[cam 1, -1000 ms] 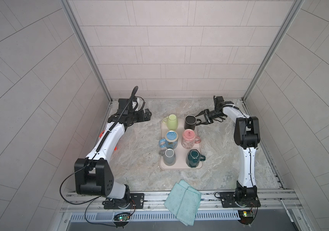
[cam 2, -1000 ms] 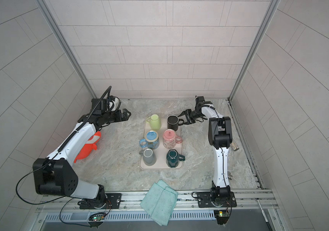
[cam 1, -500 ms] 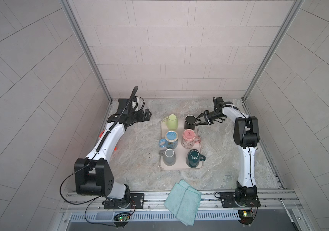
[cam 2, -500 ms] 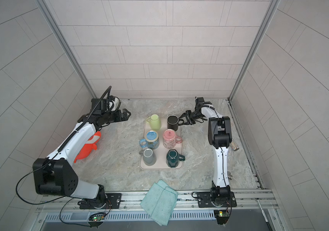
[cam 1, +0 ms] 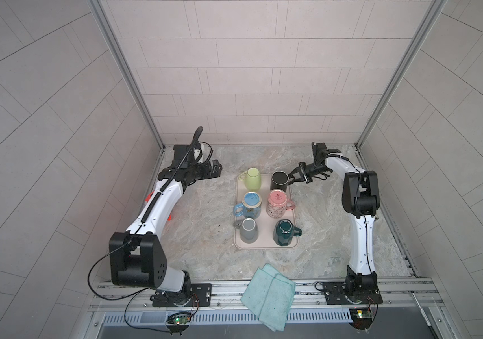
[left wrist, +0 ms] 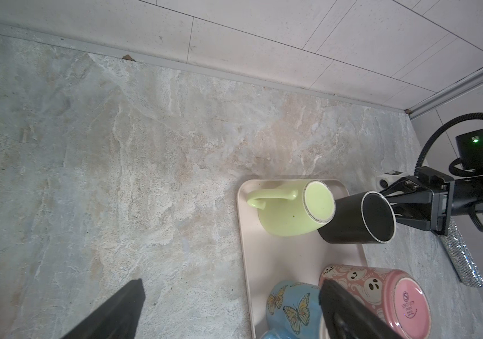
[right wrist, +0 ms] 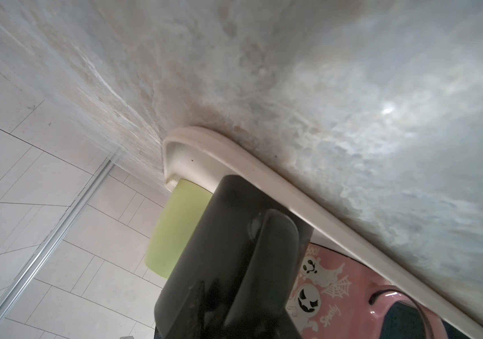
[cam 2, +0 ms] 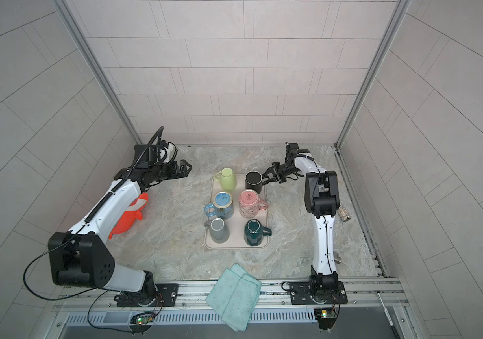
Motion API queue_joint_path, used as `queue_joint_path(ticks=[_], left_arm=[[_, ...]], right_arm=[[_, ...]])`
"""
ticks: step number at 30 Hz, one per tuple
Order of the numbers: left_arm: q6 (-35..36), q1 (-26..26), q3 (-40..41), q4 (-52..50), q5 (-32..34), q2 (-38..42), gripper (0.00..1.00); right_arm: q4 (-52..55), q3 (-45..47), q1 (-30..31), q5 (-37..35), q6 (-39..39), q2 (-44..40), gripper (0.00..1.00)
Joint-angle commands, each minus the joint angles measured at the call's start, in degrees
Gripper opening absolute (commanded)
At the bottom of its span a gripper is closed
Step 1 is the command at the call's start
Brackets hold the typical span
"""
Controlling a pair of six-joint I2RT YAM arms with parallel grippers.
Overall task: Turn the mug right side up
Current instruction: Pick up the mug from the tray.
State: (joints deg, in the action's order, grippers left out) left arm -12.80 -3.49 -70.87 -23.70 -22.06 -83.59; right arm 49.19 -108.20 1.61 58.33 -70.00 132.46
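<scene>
A black mug [cam 1: 278,181] [cam 2: 253,182] stands upside down at the back right corner of the beige tray [cam 1: 263,245], base up [left wrist: 354,220]. Its handle points toward my right gripper [cam 1: 292,177] [cam 2: 266,178]. That gripper's jaws sit narrowly on either side of the handle [right wrist: 263,258]. Dark finger against dark mug hides whether they touch it. My left gripper [cam 1: 218,170] [left wrist: 231,283] hovers open and empty over the table, left of the tray.
Also on the tray are a green mug [cam 1: 253,178], a blue butterfly mug [cam 1: 250,204], a pink ghost mug [cam 1: 277,202], a grey mug [cam 1: 248,233] and a dark green mug [cam 1: 283,232]. A teal cloth [cam 1: 268,290] hangs over the front edge. An orange object [cam 2: 130,214] lies under the left arm, and a glittery cylinder [cam 2: 343,212] lies by the right arm.
The right gripper's jaws have narrowed around the black mug's handle. The left arm has not moved.
</scene>
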Motion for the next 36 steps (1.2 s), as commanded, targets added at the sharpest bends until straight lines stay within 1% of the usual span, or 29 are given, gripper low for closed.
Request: queue_joint_path(ticks=[1, 8, 12, 14, 18, 25, 31, 36], left_arm=[[1.1, 0.2, -0.6, -0.5, 0.9, 0.2, 1.0], [1.2, 0.3, -0.7, -0.7, 1.0, 0.2, 1.0], [1.2, 0.3, -0.7, -0.7, 1.4, 0.2, 1.0], [1.2, 0.3, -0.7, -0.9, 1.4, 0.1, 1.0], [1.2, 0.3, -0.7, -0.7, 1.7, -0.1, 1.0], [0.8, 0.3, -1.1, -0.8, 1.6, -0.3, 1.0], [0.5, 0.4, -1.4, -1.0, 1.4, -0.2, 1.0], [0.1, 0.4, -2.1, -1.1, 1.2, 0.3, 1.0]], right_arm=[[1.9, -1.4, 0.4, -0.6, -0.2, 1.6, 0.26], [1.8, -1.8, 0.3, -0.4, -0.1, 2.1, 0.16], [1.2, -1.6, 0.5, -0.4, -0.1, 2.2, 0.07], [0.7, -1.5, 0.6, -0.5, -0.1, 2.2, 0.0], [-2.0, -1.6, 0.6, -0.6, -0.2, 2.0, 0.0], [-10.5, -1.4, 1.1, 0.2, -0.9, -0.3, 0.0], [-17.9, 1.4, 1.6, 0.5, -1.9, -3.5, 0.0], [-21.4, 1.6, 2.0, 0.2, -0.2, -5.9, 0.0]])
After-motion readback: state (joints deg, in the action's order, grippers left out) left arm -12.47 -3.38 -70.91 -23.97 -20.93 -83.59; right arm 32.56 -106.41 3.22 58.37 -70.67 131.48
